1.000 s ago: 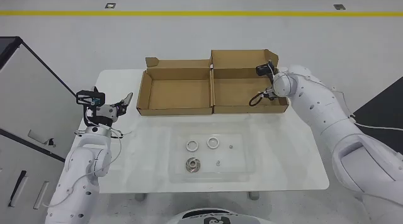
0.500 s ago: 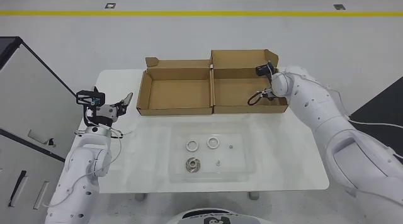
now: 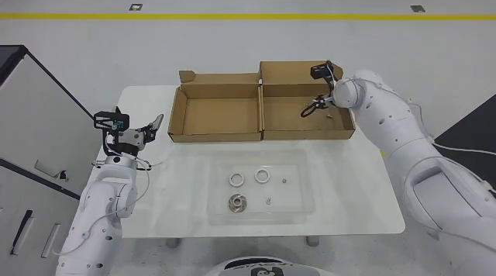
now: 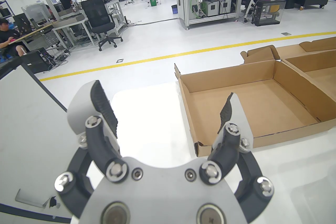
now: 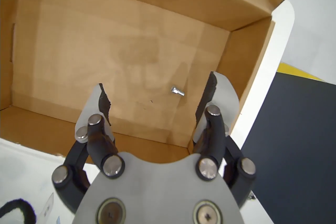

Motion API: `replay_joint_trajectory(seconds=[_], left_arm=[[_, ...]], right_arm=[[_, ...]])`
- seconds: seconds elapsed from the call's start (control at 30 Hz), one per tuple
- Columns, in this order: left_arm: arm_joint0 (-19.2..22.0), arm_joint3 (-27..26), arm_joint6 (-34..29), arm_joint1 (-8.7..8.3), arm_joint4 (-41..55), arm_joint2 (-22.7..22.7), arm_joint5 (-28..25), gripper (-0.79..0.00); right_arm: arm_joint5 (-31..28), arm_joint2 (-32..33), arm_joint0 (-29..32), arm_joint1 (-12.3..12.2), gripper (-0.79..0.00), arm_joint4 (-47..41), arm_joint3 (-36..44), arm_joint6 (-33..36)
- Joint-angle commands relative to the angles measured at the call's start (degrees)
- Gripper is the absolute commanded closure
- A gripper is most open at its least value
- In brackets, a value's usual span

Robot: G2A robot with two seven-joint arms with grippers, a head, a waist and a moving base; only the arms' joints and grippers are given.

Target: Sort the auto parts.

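Right gripper (image 3: 309, 111) hangs over right cardboard box (image 3: 288, 125), upper right of centre in top view; jaws spread, empty. Small bolt (image 5: 177, 91) lies on box floor, near its right wall. Left gripper (image 3: 149, 129) at left edge of table (image 3: 349, 191); jaws spread, empty. Ring (image 3: 235, 179), second ring (image 3: 263, 175), flanged part (image 3: 237, 203) sit in clear tray (image 3: 298, 202), lower centre.
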State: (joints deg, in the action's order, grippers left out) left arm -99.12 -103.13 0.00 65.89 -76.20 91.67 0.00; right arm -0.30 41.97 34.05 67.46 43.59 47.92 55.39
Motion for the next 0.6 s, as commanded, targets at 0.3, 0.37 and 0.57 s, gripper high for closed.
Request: replay_joint_trajectory(seconds=[0.3,0.37,0.57], left_arm=[[0.00,0.00,0.00,0.00,0.00,0.00,0.00,-0.785],[0.00,0.00,0.00,0.00,0.00,0.00,0.00,-0.785],[0.00,0.00,0.00,0.00,0.00,0.00,0.00,-0.785]], right_arm=[[-4.32,16.32,10.85,-7.49,-0.785,1.44,29.10,10.47],[-5.75,20.62,14.73,-8.91,-0.785,-0.10,36.29,13.77],[-10.68,30.65,24.95,-11.75,-0.785,-6.30,53.40,22.76]])
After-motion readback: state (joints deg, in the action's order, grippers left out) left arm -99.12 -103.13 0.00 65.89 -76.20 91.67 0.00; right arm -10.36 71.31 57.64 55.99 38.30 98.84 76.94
